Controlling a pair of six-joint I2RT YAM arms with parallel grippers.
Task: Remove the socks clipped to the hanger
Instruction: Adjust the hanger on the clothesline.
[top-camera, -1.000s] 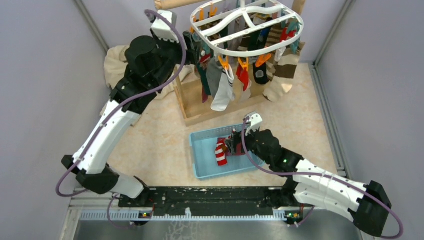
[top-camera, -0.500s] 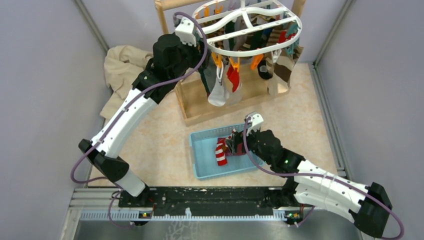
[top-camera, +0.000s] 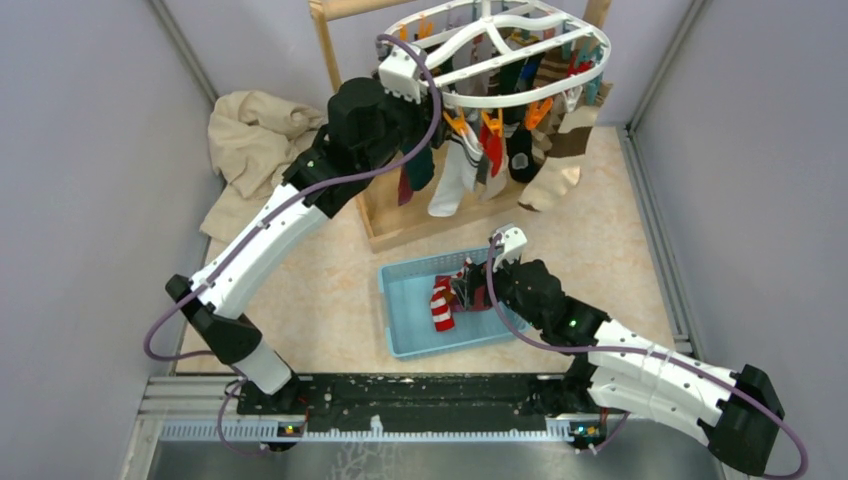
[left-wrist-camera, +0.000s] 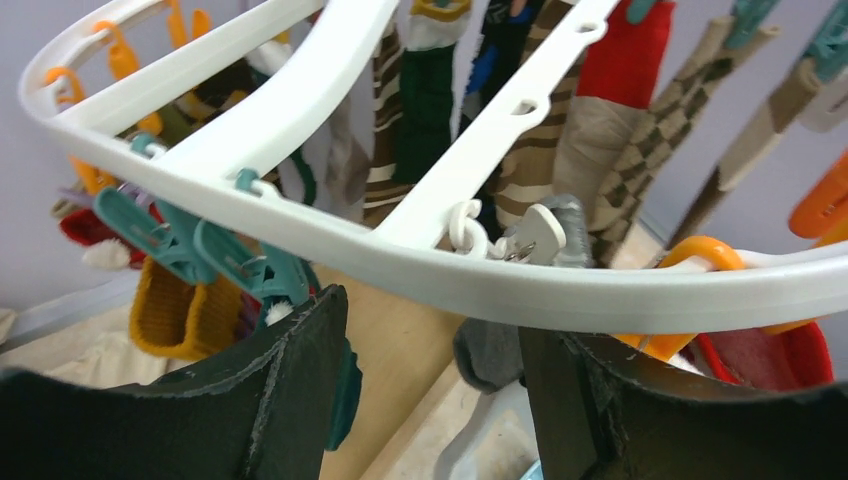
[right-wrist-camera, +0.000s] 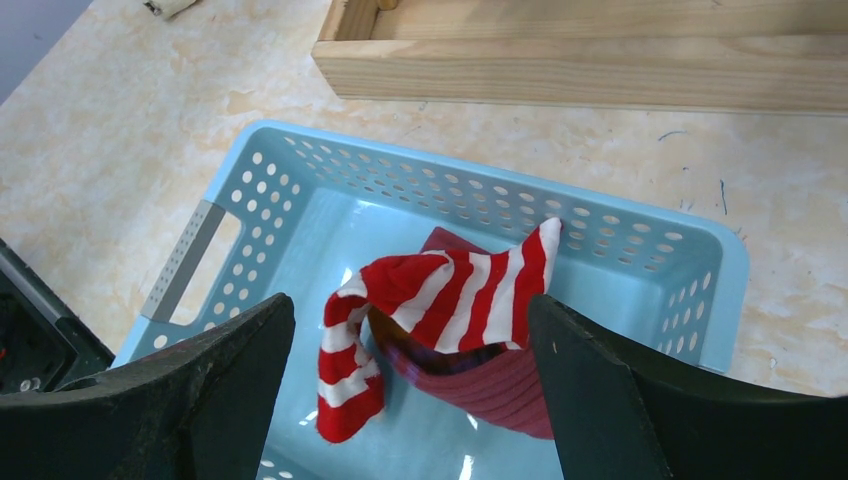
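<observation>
The white oval hanger (top-camera: 500, 62) hangs at the back with several socks (top-camera: 455, 180) clipped under it. My left gripper (top-camera: 422, 125) is open at the hanger's left rim. In the left wrist view the rim (left-wrist-camera: 500, 285) runs just above my open left gripper (left-wrist-camera: 430, 390), with a grey sock (left-wrist-camera: 490, 355) between the fingers and teal clips (left-wrist-camera: 240, 265) at the left. My right gripper (top-camera: 462, 290) is open and empty over the blue basket (top-camera: 400, 320). A red-and-white striped sock (right-wrist-camera: 450, 290) lies on a dark red sock (right-wrist-camera: 500, 390) between its fingers.
The light wooden stand's base (top-camera: 400, 215) sits under the hanger, just behind the basket. It also shows in the right wrist view (right-wrist-camera: 600, 70). A beige cloth (top-camera: 245, 140) lies at the back left. Grey walls close in both sides.
My left arm has moved a little right along the hanger's rim. The hanger and socks have shifted and swung. The right arm has not moved.
</observation>
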